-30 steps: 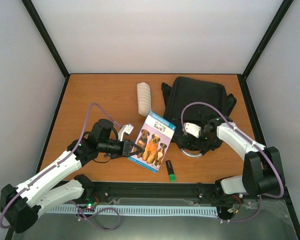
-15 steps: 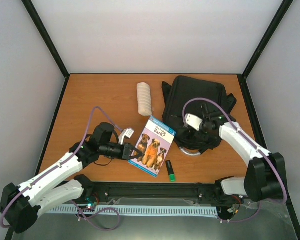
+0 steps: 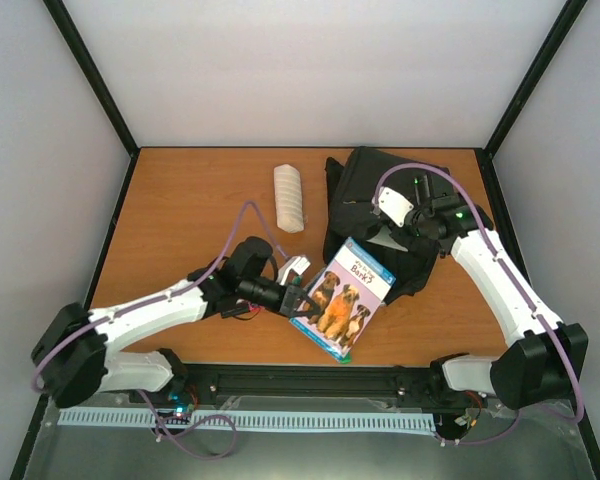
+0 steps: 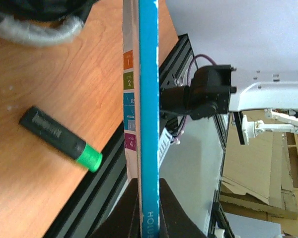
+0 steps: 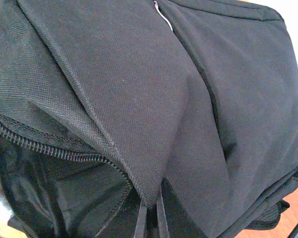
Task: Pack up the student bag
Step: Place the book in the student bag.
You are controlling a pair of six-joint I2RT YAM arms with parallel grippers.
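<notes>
The black student bag (image 3: 380,185) lies at the back right of the table. My right gripper (image 3: 408,232) is shut on a fold of its fabric beside the open zip, and in the right wrist view the fingertips (image 5: 150,212) pinch that flap of the bag (image 5: 139,89) above the dark opening. My left gripper (image 3: 302,303) is shut on a picture book with dogs on its cover (image 3: 348,298), holding it tilted just in front of the bag. Seen from the left wrist, the book's blue spine (image 4: 149,99) stands edge-on between the jaws of the left gripper (image 4: 149,193).
A cream padded pencil pouch (image 3: 288,197) lies left of the bag. A black and green highlighter (image 4: 59,139) rests on the wood near the front rail (image 3: 310,378), mostly under the book from above. The bag's grey loop handle (image 4: 39,30) shows nearby.
My left arm has carried the book to the right, up to the bag's front. My right gripper has shut on the bag's flap and pulled it back and upward.
</notes>
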